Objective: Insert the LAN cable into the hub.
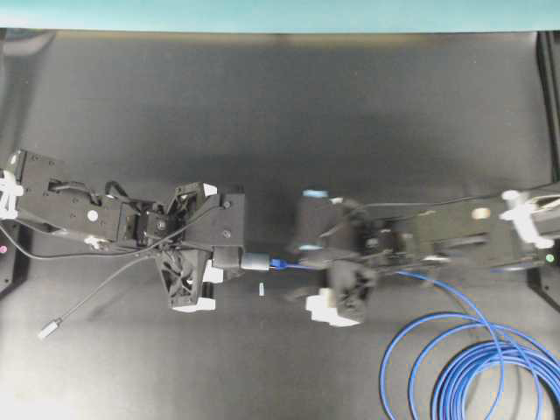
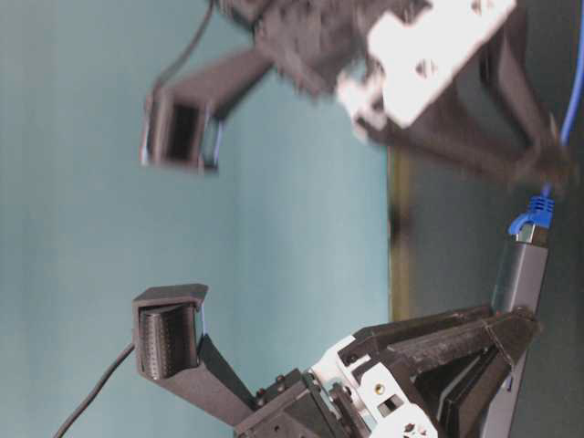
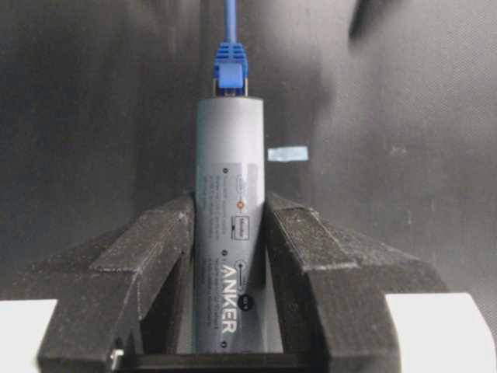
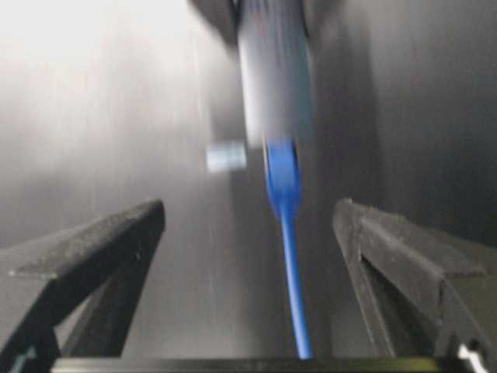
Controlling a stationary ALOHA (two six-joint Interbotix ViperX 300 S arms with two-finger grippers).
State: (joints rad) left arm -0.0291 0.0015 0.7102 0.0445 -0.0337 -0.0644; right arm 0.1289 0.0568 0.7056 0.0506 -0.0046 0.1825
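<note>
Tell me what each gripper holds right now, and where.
Left gripper clamps the hub around its middle. Right gripper stands open, holding nothing; the LAN cable runs free between its fingers.

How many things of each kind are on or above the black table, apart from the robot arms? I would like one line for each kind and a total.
Blue LAN cable: 1
Grey hub, with its thin grey cord: 1
Small pale tape-like strip on the table: 1
Total: 3
</note>
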